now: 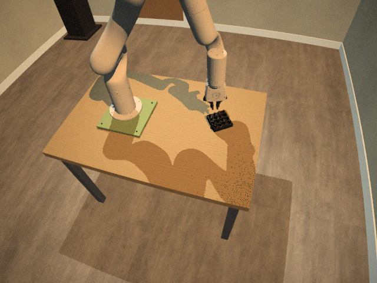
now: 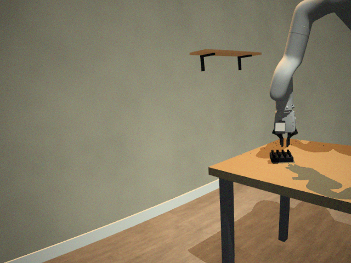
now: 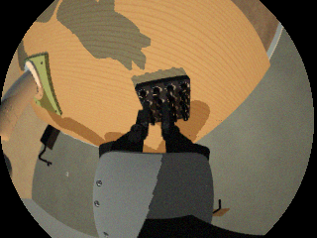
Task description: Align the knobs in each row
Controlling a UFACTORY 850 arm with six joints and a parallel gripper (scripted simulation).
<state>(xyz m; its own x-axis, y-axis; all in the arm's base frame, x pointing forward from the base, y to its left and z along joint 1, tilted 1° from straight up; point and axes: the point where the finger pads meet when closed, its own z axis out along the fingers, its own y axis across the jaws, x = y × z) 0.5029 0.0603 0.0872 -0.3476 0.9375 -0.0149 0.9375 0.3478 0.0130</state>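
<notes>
Your dark two-fingered pincer hangs above the box with its fingers drawn close together, a narrow gap between them and nothing gripped; in the exterior view the tips stand clear of the knob tops. The white wrist housing points straight down from the pale arm.

Below it sits the small black square knob box, on its feet on the light wooden table, near the far right corner as the top view frames it and well apart from the green base plate. In the wrist view the box lies just ahead of the fingertips.

You should expect the knobs to be small, rigid and closely packed, so the narrowed fingers look suited to slipping between neighbours. Take hold of one knob across its sides, low enough to bite, and twist about its own axis. The box looks light and may slide or pivot if you push sideways. The white lines and printed names are too small to read here, so you cannot tell which knob is off.
</notes>
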